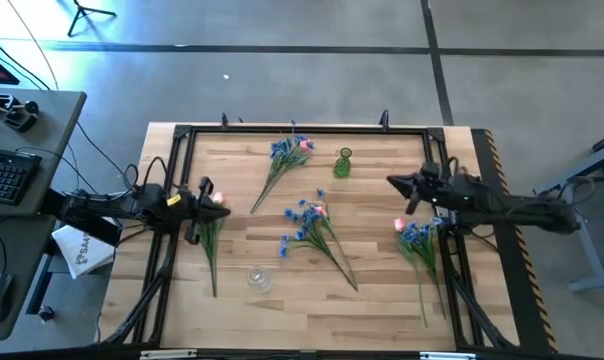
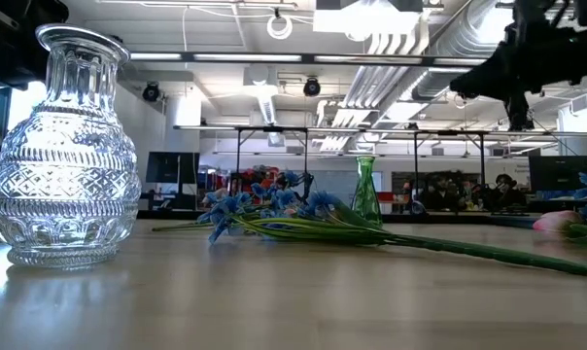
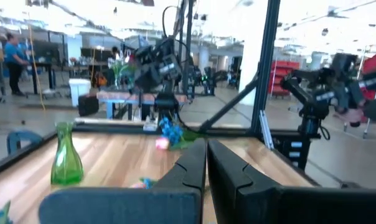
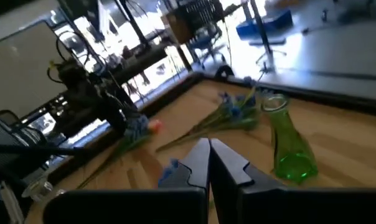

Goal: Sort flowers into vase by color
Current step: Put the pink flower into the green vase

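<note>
While both arms are being held above the table (image 1: 312,300), four bunches of flowers are being displayed on it. One bunch (image 1: 285,160) is lying near the far edge, just beside the green vase (image 1: 343,163). A second bunch (image 1: 314,235) is lying at the middle, stems angled toward the near edge. A third bunch (image 1: 417,250) is lying by the right edge, and a fourth (image 1: 211,235) by the left edge, its pink and blue heads directly under the left gripper (image 1: 203,190). The clear vase (image 1: 258,278) is standing near the near edge, left of centre. The left gripper is being held with fingers pressed together, nothing between them as the left wrist view shows; it is not touching the flowers below. The right gripper (image 1: 396,183) is being held near the right edge, above the third bunch's heads, fingers likewise closed on nothing. A desk (image 1: 22,150) with a keyboard (image 1: 7,172) is standing left of the table.
</note>
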Motion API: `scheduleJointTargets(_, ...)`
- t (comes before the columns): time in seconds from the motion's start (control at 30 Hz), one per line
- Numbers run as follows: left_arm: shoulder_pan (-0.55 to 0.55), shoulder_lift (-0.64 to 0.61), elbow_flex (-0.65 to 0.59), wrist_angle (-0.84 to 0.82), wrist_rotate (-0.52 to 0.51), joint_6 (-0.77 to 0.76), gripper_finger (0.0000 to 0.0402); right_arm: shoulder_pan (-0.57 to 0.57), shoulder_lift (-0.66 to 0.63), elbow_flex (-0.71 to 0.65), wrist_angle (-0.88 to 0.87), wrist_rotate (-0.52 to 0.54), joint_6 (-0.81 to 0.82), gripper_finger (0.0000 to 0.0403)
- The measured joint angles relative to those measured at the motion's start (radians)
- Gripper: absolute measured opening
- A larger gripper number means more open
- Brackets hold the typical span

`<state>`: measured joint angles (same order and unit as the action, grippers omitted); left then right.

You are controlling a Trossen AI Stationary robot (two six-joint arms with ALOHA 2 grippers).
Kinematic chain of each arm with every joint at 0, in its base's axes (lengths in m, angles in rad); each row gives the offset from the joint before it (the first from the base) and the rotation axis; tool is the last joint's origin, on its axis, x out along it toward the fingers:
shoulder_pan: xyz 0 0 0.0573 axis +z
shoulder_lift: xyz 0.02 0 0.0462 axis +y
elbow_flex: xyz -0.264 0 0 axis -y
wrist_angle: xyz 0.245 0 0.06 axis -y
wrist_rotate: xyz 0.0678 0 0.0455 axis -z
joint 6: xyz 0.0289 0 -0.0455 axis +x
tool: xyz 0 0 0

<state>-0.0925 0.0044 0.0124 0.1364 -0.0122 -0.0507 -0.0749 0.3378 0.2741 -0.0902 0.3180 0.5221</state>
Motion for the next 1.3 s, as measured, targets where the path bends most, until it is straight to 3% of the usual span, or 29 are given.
scheduleJointTargets(0.17, 0.000, 0.000, 0.000, 0.033, 0.000, 0.019, 0.0003, 0.061, 0.345, 0.189, -0.105, -0.002, -0.003, 0.0000)
scheduleJointTargets(0.3, 0.000, 0.000, 0.000, 0.024, 0.000, 0.011, 0.0003, 0.108, 0.606, 0.399, -0.422, -0.020, 0.053, 0.0011)
scheduleJointTargets(0.43, 0.000, 0.000, 0.000, 0.019, 0.000, 0.010, 0.0003, 0.172, 0.823, 0.579, -0.694, -0.092, 0.123, 0.0048)
scheduleJointTargets(0.57, 0.000, 0.000, 0.000, 0.019, 0.000, -0.037, 0.0003, 0.271, 0.969, 0.667, -0.809, -0.228, 0.251, 0.0106)
scheduleJointTargets(0.7, 0.000, 0.000, 0.000, 0.020, -0.001, -0.078, 0.0003, 0.405, 1.047, 0.694, -0.856, -0.459, 0.457, 0.0158)
scheduleJointTargets(0.8, 0.000, 0.000, 0.000, 0.019, -0.001, -0.079, 0.0003, 0.502, 1.077, 0.694, -0.886, -0.534, 0.619, 0.0179)
scheduleJointTargets(1.0, 0.000, 0.000, 0.000, 0.017, -0.002, -0.079, 0.0003, 0.625, 1.091, 0.694, -1.004, -0.482, 0.903, 0.0175)
scheduleJointTargets(1.17, 0.000, 0.000, 0.000, 0.014, -0.003, -0.078, 0.0003, 0.665, 1.090, 0.693, -1.054, -0.443, 1.001, 0.0159)
scheduleJointTargets(1.3, 0.000, 0.000, 0.000, 0.016, -0.003, -0.078, 0.0003, 0.666, 1.085, 0.622, -0.974, -0.458, 1.024, 0.0151)
